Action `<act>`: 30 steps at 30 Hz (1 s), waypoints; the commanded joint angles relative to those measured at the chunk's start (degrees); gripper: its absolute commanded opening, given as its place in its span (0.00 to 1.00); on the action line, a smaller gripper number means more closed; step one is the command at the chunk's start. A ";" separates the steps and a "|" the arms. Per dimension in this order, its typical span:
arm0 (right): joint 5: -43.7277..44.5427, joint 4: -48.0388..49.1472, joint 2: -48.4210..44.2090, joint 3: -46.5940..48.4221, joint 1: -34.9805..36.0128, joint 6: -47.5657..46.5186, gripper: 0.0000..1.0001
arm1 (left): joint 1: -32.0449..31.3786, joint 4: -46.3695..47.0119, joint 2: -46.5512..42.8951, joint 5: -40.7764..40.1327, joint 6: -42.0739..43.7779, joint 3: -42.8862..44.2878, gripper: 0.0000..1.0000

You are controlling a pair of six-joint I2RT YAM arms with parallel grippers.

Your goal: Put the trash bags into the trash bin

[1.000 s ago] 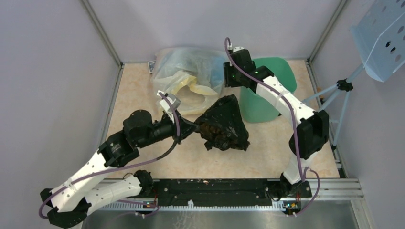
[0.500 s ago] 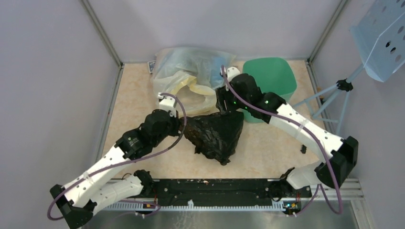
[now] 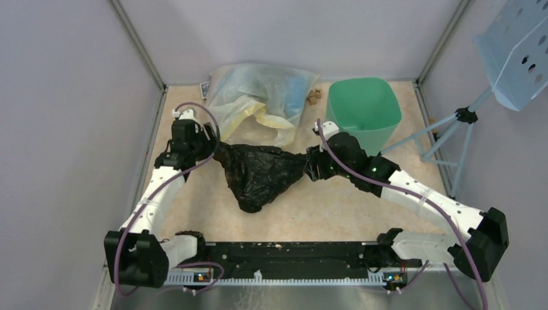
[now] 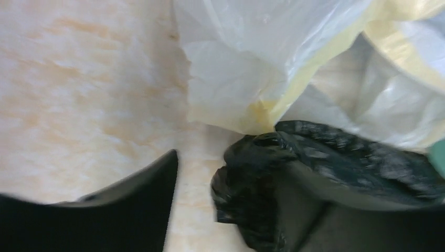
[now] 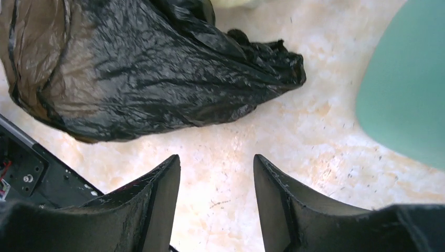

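Left gripper (image 3: 213, 147): I read the jaws as parted, with a corner of the black trash bag (image 3: 258, 175) lying against one finger.
Black trash bag: crumpled on the table (image 3: 323, 206) between both grippers, outside the bin.
Right gripper (image 5: 216, 157): spread and empty, the bag's corner just ahead of it.
Mint-green trash bin (image 3: 362, 110): upright, back right.

top external: fixed, high behind the arm bases (image 3: 187, 245), looking down across the whole beige marbled tabletop (image 3: 362, 206) | left wrist: very close, slightly blurred, angled down at the table | right wrist: close, facing steeply down | shared: crinkled glossy black plastic bag (image 3: 258, 174) in all three (mint-green plastic bin (image 3: 362, 87) in top and right-wrist views)
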 commanded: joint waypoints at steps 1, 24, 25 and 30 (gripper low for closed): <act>0.36 4.70 -2.62 -4.21 0.65 3.39 0.53 | 0.52 2.53 -0.16 6.85 -0.45 3.86 0.90; -1.34 22.35 9.80 -7.94 4.96 11.77 0.54 | 0.47 -25.08 -26.51 25.93 -24.97 -9.97 0.99; 0.34 22.46 9.47 -8.41 4.97 12.90 0.54 | 0.47 -25.22 -27.44 26.13 -27.75 -11.46 0.98; 5.80 23.20 6.99 -11.23 4.96 16.02 0.55 | 0.47 -24.11 -29.33 26.93 -33.75 -16.38 0.95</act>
